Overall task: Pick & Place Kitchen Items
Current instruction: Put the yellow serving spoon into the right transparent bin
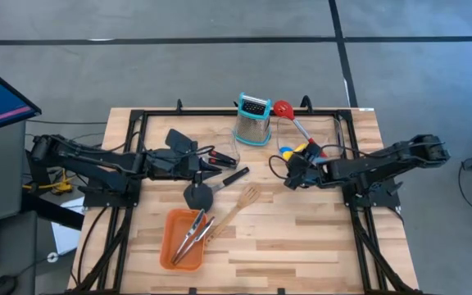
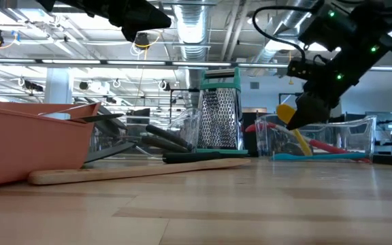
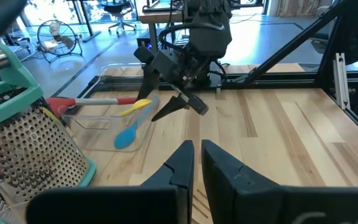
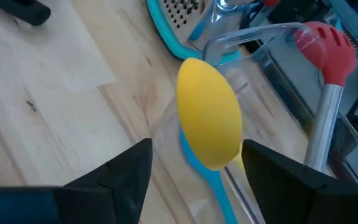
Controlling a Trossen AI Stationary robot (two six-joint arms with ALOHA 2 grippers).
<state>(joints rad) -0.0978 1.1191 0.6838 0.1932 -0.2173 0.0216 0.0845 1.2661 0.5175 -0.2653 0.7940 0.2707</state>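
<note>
The left arm lies stretched across the table's left side, its left gripper (image 1: 217,157) pinched shut and empty, above the black spatula (image 1: 199,195) that lies beside the orange tray (image 1: 170,246). The right arm reaches in from the right, the right gripper (image 4: 194,165) hanging with fingers spread wide over the clear bin (image 1: 322,135). The yellow spoon (image 4: 209,121) sits between those fingers, over the blue spoon (image 4: 213,180) and beside the red slotted spoon (image 4: 325,46).

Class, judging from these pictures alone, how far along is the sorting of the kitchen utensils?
Done: the tongs lie in the orange tray; the red slotted spoon and blue spoon are in the clear bin. In hand: the open right gripper hovers over the yellow spoon at that bin. Left: the wooden spatula and black spatula lie on the table. The left gripper is shut, empty.
</note>
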